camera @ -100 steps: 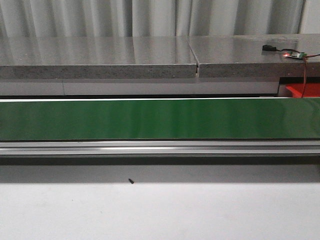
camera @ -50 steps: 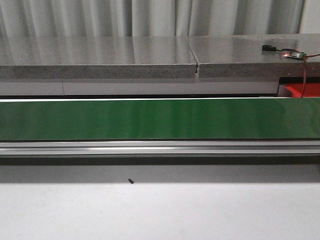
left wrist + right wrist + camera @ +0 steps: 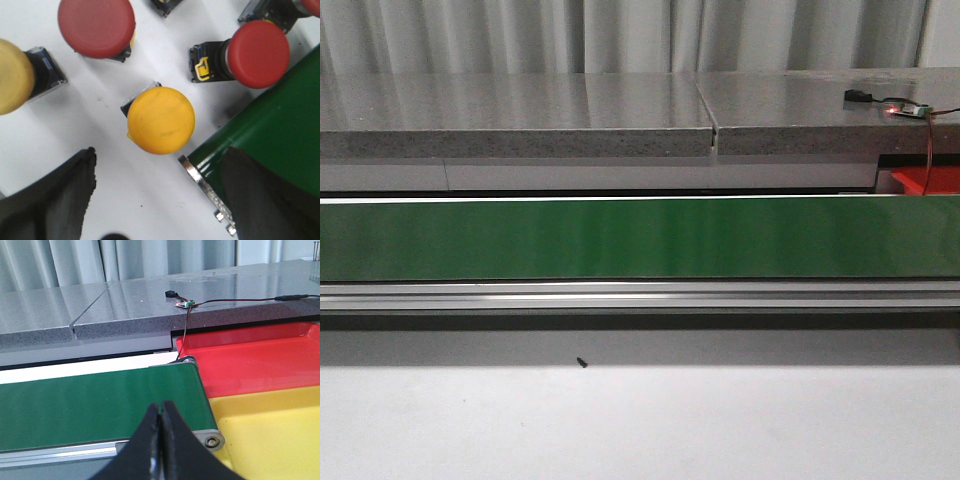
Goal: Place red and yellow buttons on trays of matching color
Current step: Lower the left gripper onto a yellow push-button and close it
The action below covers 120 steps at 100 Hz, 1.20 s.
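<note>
Grey speckled stone counter [image 3: 520, 110] runs behind the long green conveyor belt [image 3: 640, 238], with pale curtains beyond it. At the belt's end sit my two containers: a glossy red plastic tray [image 3: 260, 362] on the far side and a glossy yellow plastic tray [image 3: 272, 435] touching it on the near side; the parts of both that I can see hold nothing. A small green circuit board with a lit red lamp [image 3: 182, 303] lies on the counter past the red tray.

My left fingers [image 3: 160, 200] hang spread apart above the white surface beside the belt's end, grasping nothing. Between them stands a yellow round-capped push button [image 3: 161, 120]. Near it are a red round-capped push button [image 3: 96, 25], a second red button lying on its side [image 3: 259, 53], and another yellow button [image 3: 11, 76].

My right fingers [image 3: 161, 440] are pressed together, empty, above the belt near the yellow tray.
</note>
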Each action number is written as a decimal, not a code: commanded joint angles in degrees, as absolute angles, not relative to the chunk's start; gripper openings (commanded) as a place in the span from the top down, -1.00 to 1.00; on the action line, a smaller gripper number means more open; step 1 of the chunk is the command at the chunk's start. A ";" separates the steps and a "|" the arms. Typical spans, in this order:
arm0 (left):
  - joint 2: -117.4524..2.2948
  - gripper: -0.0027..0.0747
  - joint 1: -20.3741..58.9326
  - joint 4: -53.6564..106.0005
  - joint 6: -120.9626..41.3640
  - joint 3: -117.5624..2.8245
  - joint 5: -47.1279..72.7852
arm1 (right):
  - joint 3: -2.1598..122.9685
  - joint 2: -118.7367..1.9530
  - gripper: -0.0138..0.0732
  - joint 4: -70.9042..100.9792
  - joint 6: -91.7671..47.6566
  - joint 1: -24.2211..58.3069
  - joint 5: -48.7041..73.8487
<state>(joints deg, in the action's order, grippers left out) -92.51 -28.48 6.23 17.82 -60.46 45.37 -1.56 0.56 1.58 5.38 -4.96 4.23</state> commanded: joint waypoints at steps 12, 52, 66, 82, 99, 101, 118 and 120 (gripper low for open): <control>-93.53 -0.34 -28.66 6.37 18.70 -62.01 41.34 | -0.73 1.69 0.84 1.33 5.12 -5.27 -0.48; -96.26 0.14 -28.66 6.27 18.92 -62.01 37.84 | -0.73 1.69 0.84 1.33 5.12 -5.27 -0.48; -96.26 0.42 -28.66 6.27 18.92 -62.01 36.97 | -0.73 1.69 0.84 1.33 5.12 -5.27 -0.48; -95.31 0.64 -28.66 6.27 18.80 -62.01 37.65 | -0.73 1.69 0.84 1.33 5.12 -5.27 -0.48; -90.81 0.64 -28.66 4.52 17.04 -61.80 40.08 | -0.73 1.69 0.84 1.33 5.12 -5.27 -0.48; -89.99 0.64 -28.66 4.52 17.04 -61.80 40.08 | -0.73 1.69 0.84 1.33 5.12 -5.27 -0.48; -83.12 0.64 -28.66 4.00 16.54 -61.70 40.34 | -0.73 1.69 0.84 1.33 5.12 -5.27 -0.48; -82.36 0.64 -28.66 4.00 16.41 -61.81 40.34 | -0.73 1.69 0.84 1.33 5.12 -5.27 -0.48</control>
